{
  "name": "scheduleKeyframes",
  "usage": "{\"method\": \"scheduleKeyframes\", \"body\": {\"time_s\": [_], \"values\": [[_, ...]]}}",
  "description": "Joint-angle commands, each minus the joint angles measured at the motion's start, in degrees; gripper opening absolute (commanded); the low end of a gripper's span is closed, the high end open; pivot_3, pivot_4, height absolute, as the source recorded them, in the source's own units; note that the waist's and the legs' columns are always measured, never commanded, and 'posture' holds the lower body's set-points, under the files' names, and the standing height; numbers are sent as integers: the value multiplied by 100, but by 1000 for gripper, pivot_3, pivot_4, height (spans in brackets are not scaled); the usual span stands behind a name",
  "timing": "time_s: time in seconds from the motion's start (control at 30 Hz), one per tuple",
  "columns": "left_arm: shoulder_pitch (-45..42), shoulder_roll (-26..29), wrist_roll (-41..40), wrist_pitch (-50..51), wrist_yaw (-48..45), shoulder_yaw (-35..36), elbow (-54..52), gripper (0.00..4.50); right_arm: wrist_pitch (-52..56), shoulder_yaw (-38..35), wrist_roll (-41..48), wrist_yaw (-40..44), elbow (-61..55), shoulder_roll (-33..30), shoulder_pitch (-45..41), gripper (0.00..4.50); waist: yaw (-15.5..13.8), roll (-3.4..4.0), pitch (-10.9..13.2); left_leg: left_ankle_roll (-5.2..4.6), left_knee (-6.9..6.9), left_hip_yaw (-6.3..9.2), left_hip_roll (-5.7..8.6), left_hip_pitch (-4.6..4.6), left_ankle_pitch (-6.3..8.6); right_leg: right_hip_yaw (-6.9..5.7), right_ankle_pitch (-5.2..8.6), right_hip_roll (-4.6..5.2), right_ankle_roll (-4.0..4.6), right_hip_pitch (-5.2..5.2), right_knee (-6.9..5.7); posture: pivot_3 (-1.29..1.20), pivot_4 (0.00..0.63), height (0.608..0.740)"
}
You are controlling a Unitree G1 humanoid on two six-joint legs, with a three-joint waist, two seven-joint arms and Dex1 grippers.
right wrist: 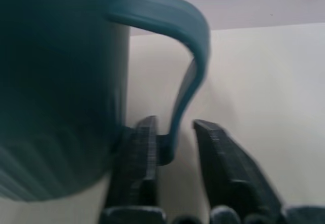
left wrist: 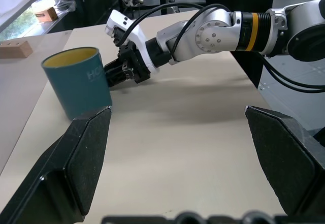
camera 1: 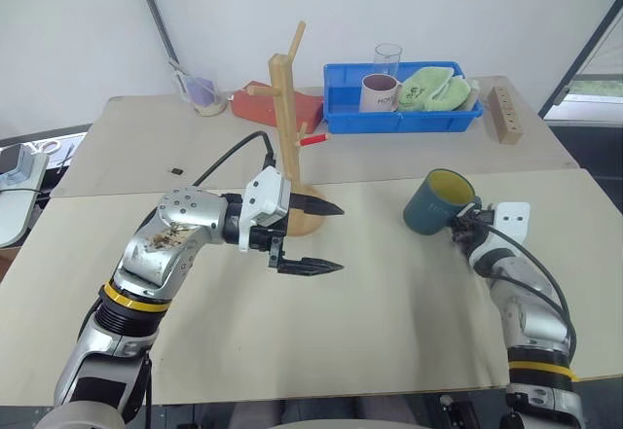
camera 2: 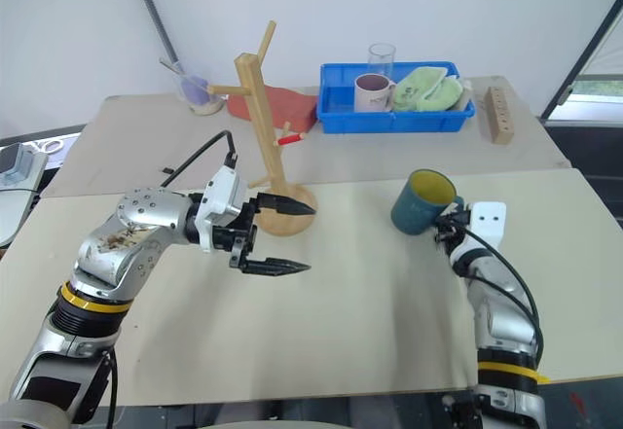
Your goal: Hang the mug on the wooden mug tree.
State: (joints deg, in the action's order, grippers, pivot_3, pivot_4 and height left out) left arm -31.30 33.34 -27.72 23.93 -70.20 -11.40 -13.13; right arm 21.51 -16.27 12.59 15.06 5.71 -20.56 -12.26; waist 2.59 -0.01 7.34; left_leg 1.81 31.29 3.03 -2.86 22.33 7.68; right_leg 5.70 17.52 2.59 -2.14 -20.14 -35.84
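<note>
Dark teal mug [camera 1: 437,202], yellow-green inside, tilts on the table's right side. Wooden mug tree [camera 1: 288,108] stands upright on its round base, well apart.

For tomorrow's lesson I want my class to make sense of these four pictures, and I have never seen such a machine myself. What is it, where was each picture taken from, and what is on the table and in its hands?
It is a two-armed robot at a pale table. Two pictures come from cameras in its head, looking down over its arms. The other two come from a camera on each wrist, looking along that hand's two black fingers.

The right hand has its fingers on either side of the handle of a dark teal mug, yellow inside; whether they have closed on it is unclear. The left hand is open and holds nothing, beside a wooden mug tree with pegs.

At the back stand a blue tray with another mug, a glass and a green cloth, and a wooden block.
</note>
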Motion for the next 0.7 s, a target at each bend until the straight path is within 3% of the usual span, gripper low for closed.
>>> {"method": "scheduleKeyframes", "body": {"time_s": [0.03, 0.13, 0.27, 0.43, 0.53, 0.7], "values": [[-126, 15, 55, -101, 50, 95, -33, 4500, -221, -6, 54, 119, -114, -78, -107, 33, 1, 0, 0, 0, 0, -1, 0, 0, 0, 0, 0, 0, 0, 0, 0, 0, 150, 721], [-34, 114, 42, -35, 163, 273, -64, 4500, -286, 134, -58, 317, -392, -262, -77, 33, 1, 1, -1, 0, 0, 0, 0, 3, 0, 1, 0, 0, 0, 1, 0, 0, 150, 721], [512, 342, -434, 429, 532, 943, -466, 4500, -500, 1065, -809, 1105, -1410, -1242, -249, 33, 69, 23, 2, -1, -1, -2, 1, 6, 0, 13, -1, -2, -2, -6, -3, 0, 150, 721], [1234, 406, -1062, 656, 1079, 2040, -787, 4500, -936, 2167, -1557, 2193, -1888, -2202, -1296, 33, 149, 9, 10, -1, -4, 10, -4, -12, 0, 13, 0, -11, 0, -5, -4, 0, 150, 721], [1556, 409, -1187, 581, 1349, 2586, -665, 4500, -1044, 2691, -1732, 2784, -1697, -2240, -2304, 33, 137, -1, 16, 0, -7, 9, -7, -35, 1, 8, 6, -10, 10, -13, -3, 0, 150, 721], [1746, 538, -1090, 488, 1437, 2737, -629, 4500, -1410, 3375, -2091, 3438, -948, -1972, -3688, 33, 39, -12, 23, 2, -9, 1, -7, -24, 2, 3, 9, -3, 16, -15, 4, 0, 150, 721]]}}
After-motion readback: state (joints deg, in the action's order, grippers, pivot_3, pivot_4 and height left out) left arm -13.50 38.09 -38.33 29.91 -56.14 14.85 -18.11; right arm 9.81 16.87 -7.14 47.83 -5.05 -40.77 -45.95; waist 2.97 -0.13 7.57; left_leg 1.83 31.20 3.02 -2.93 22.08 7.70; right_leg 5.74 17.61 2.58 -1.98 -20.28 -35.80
